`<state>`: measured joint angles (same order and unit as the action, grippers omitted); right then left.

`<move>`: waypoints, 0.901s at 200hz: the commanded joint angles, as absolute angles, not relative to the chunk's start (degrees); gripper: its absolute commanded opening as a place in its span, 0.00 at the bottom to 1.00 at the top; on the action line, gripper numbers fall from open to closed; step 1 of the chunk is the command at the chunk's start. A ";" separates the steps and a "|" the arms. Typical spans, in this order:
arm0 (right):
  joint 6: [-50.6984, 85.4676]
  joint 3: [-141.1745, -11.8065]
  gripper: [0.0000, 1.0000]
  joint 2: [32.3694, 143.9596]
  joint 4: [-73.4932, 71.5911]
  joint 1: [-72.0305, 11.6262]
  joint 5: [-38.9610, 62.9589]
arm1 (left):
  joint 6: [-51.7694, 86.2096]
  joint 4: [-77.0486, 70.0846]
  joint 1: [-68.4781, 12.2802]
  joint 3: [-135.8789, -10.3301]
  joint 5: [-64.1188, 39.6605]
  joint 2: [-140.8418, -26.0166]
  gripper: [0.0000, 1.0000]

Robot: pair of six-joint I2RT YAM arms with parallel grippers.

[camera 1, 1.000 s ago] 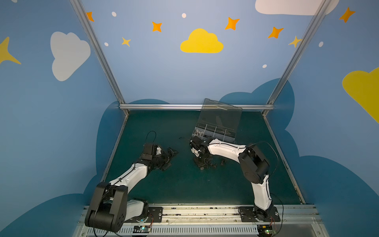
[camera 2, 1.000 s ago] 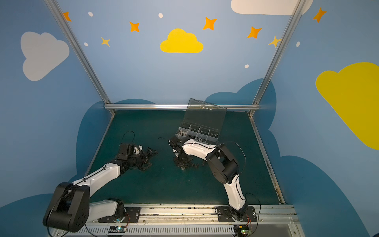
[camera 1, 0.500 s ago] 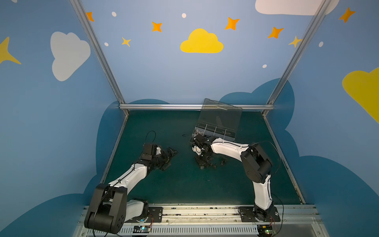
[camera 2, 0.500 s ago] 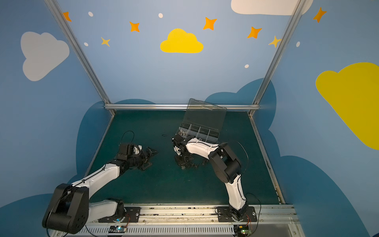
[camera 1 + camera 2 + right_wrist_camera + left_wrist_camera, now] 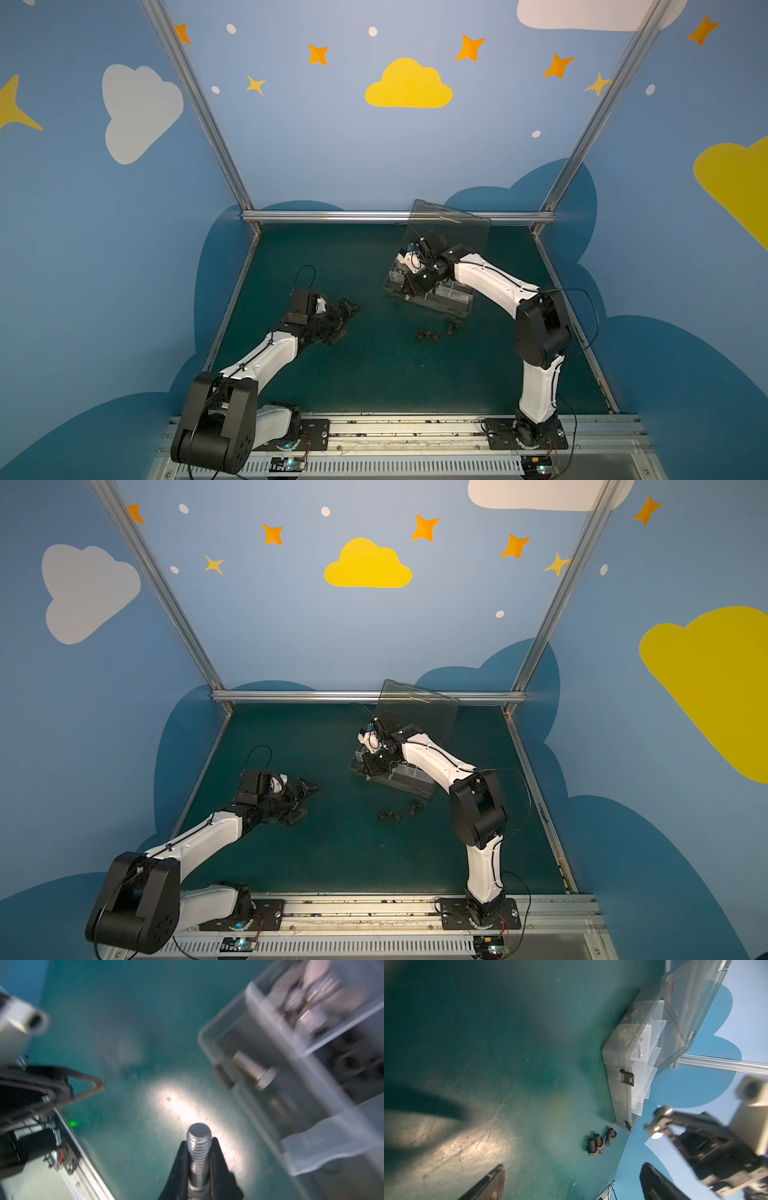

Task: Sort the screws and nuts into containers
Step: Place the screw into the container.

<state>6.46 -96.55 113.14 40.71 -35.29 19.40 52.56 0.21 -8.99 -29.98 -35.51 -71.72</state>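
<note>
My left gripper [image 5: 344,322] hangs low over the green mat [image 5: 374,374] with its jaws spread wide and nothing between them. I read that as parked out of the way while the other arm works, yet aimed at the loose stock so it can go in for the next pick. Further right, a small heap of black hex-head screws [image 5: 600,1142] lies on the mat just in front of the organizer box [image 5: 618,1076], close to its latched front wall but not touching it. Those are the unsorted ones I can make out. My right gripper [image 5: 199,1141] is clenched on a silver hex bolt [image 5: 198,1157], pinching the threaded shank lengthwise so the blunt end sticks out past the fingertips. The top views put it at the box's near-left corner. The end compartment there already holds a matching silver bolt [image 5: 252,1070], so I judge that cell to be the target. Neighbouring cells hold more silver parts [image 5: 307,1001] and dark nuts [image 5: 353,1064], though blur hides detail. The clear lid [image 5: 453,228] stands propped open behind, keeping every cell reachable from above.
</note>
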 commanded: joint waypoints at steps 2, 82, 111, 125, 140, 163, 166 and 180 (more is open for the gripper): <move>2.98 -102.92 0.00 117.25 44.05 -34.59 15.49 | 51.91 0.20 -8.62 -29.70 -35.68 -71.34 1.00; 1.67 -110.24 0.02 125.07 48.52 -34.10 5.78 | 52.03 0.00 -8.65 -29.45 -35.68 -71.49 1.00; 1.13 -109.94 0.05 125.66 48.88 -34.02 4.20 | 52.12 0.00 -8.70 -29.61 -35.68 -71.54 1.00; 0.82 -109.95 0.16 125.79 49.12 -34.01 3.66 | 52.12 0.00 -8.61 -29.58 -35.68 -71.63 1.00; 0.66 -110.00 0.23 125.86 49.37 -34.01 3.43 | 52.13 0.00 -8.62 -29.54 -35.71 -71.63 1.00; 0.51 -110.60 0.31 125.82 50.03 -34.01 3.25 | 52.10 -0.09 -8.68 -29.62 -35.66 -71.77 1.00; 0.49 -110.69 0.32 125.78 50.16 -34.01 3.25 | 52.18 -0.04 -8.63 -29.62 -35.68 -71.77 1.00; 0.52 -110.81 0.36 125.05 50.44 -34.01 3.25 | 52.21 -0.01 -8.64 -29.65 -35.68 -71.74 1.00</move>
